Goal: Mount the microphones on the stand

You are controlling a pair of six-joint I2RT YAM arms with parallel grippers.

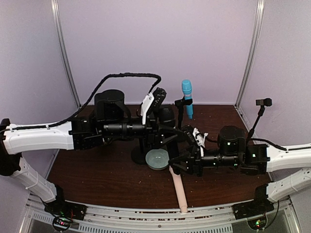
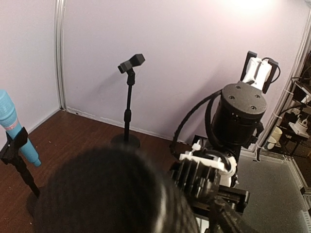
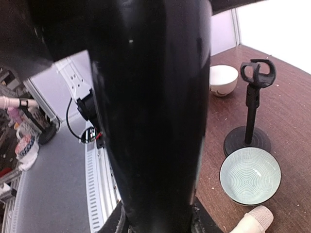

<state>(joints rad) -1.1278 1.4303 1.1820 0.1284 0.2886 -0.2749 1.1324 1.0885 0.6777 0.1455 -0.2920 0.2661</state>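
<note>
The black microphone (image 1: pixel 168 117) is held off the table between my two grippers. Its blurred head fills the bottom of the left wrist view (image 2: pixel 97 194), and its body fills the right wrist view (image 3: pixel 155 97). My left gripper (image 1: pixel 162 127) is open near the head, with the fingers hidden. My right gripper (image 1: pixel 181 162) is shut on its lower body. The light blue microphone (image 1: pixel 187 97) sits upright in a stand clip (image 1: pixel 181 103) at the back, and shows in the left wrist view (image 2: pixel 13 127). The pale pink-beige microphone (image 1: pixel 179 189) lies on the table in front.
An empty stand (image 1: pixel 264 102) is at the right rear and shows in the left wrist view (image 2: pixel 130 65). Another empty stand (image 3: pixel 257 73) has its base (image 1: pixel 139 155) beside a green bowl (image 1: pixel 157 158). A white bowl (image 3: pixel 223 80) sits behind it. Walls enclose the back and sides.
</note>
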